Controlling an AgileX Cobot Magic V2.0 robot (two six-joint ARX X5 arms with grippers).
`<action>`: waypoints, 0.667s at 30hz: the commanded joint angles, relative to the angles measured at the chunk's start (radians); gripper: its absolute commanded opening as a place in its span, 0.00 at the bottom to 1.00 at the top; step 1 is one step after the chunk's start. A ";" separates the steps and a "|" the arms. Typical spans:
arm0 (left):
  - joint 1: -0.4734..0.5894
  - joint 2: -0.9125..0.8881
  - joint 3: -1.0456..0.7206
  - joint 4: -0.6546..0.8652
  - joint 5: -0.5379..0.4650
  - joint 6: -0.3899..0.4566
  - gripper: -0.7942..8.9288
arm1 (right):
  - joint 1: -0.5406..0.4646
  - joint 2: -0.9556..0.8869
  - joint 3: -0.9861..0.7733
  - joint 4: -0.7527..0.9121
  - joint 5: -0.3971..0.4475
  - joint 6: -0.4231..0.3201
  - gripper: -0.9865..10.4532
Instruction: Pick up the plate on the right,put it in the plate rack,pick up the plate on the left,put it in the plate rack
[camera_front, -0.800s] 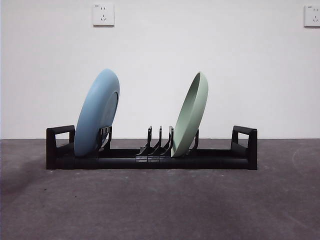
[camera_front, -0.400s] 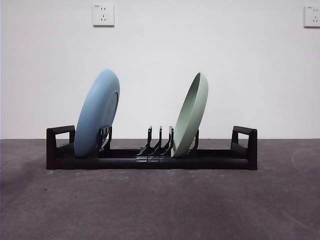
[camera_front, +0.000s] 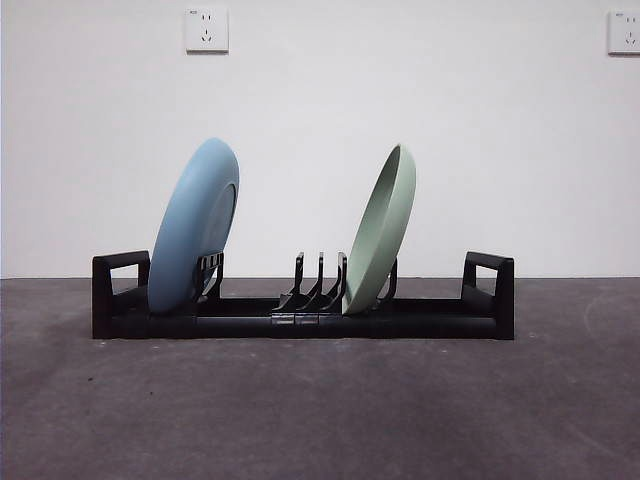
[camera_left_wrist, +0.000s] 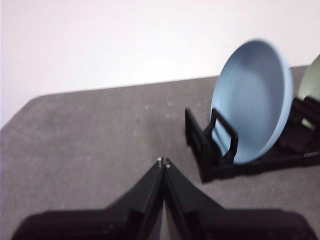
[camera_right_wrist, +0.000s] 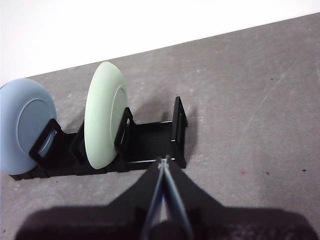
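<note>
Green plate (camera_left_wrist: 311, 80) cut off beside blue plate (camera_left_wrist: 255, 100).

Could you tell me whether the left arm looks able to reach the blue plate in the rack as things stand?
Probably yes: the left gripper, jaws shut, faces the blue plate across bare table, with the rack's black end handle between; it must open first.

Front view, 1.0 s ago to now: I find no change in where anything lies.
Blue plate (camera_front: 193, 228): I see it at the same lean, in the same slot at the left end of the plate rack (camera_front: 303, 310).
Green plate (camera_front: 380, 232): likewise unmoved, right of the middle prongs.
Arms: none has come into the front view in any of the 3 pictures.
</note>
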 joint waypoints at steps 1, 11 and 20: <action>0.013 -0.005 -0.039 0.014 0.003 -0.005 0.08 | 0.001 0.001 -0.006 0.002 0.004 0.010 0.09; 0.014 -0.005 -0.154 0.036 0.001 -0.035 0.08 | 0.001 0.001 -0.006 0.002 0.004 0.010 0.09; 0.015 -0.005 -0.158 0.054 0.000 -0.034 0.08 | 0.001 0.001 -0.006 0.002 0.004 0.010 0.09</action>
